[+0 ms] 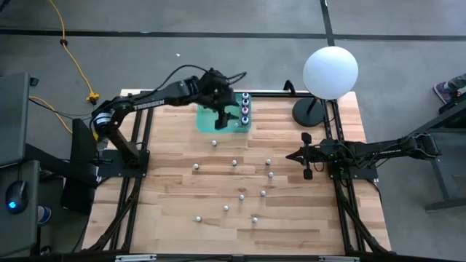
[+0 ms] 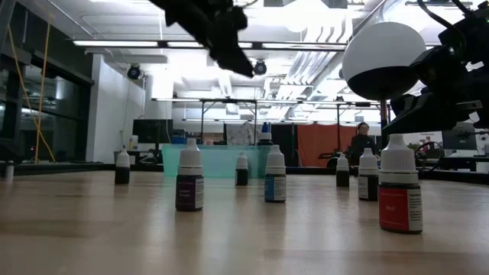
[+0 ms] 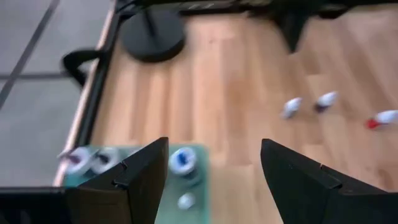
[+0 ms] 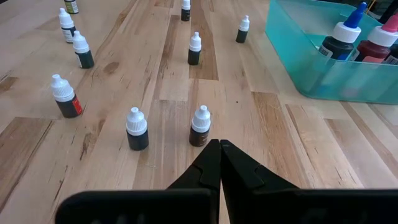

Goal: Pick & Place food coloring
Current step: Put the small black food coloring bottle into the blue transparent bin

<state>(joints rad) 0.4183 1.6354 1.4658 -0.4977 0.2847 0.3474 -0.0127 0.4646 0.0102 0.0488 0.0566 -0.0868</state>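
Several tiny food coloring bottles (image 1: 234, 162) stand upright on the wooden table, with white caps and dark, blue or red bodies (image 2: 189, 179). A few more stand inside the teal tray (image 1: 207, 120), along its right side (image 1: 245, 109). My left gripper (image 3: 214, 149) hovers open and empty above the tray, well off the table (image 2: 229, 53). Tray bottles (image 3: 182, 160) show below it. My right gripper (image 4: 219, 144) is shut and empty. It waits low at the table's right side (image 1: 291, 155), a short way from the nearest two bottles (image 4: 200, 126).
A white globe lamp (image 1: 330, 71) on a round black base (image 1: 309, 113) stands at the far right corner, beside the tray. Black frame rails run along the table's left and right edges. Bare wood lies between the tray and the scattered bottles. A person sits far behind (image 2: 359, 141).
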